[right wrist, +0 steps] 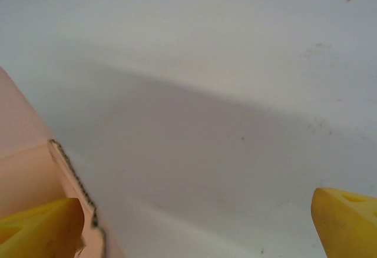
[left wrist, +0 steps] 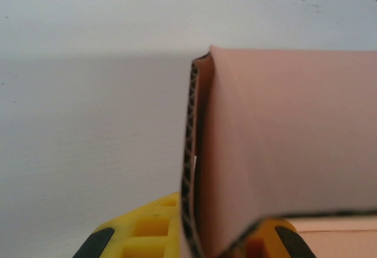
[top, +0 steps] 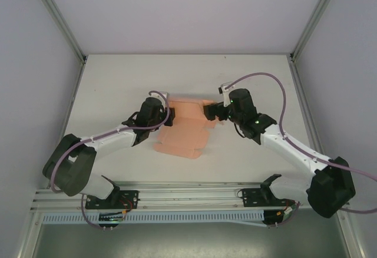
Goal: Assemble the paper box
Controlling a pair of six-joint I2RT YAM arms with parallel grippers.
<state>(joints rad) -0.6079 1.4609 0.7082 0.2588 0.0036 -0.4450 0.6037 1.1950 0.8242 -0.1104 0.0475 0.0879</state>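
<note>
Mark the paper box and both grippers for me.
paper box [top: 184,133]: top view, middle of the flat panel.
left gripper [left wrist: 203,240]: left wrist view, between fingertips pinching the raised flap.
right gripper [right wrist: 191,225]: right wrist view, midway between its open fingertips.

Robot test cell in a lab

2 white-and-black robot arms, the left arm [top: 106,143] and the right arm [top: 288,146], are bolted to a metal rail [top: 188,188] at the near edge of a bare white table [top: 118,81]. Plain pale panels [top: 23,93] in aluminium posts [top: 59,16] box it in. Purple cables [top: 277,81] loop off the arms above a slotted cable duct [top: 188,218].
</note>
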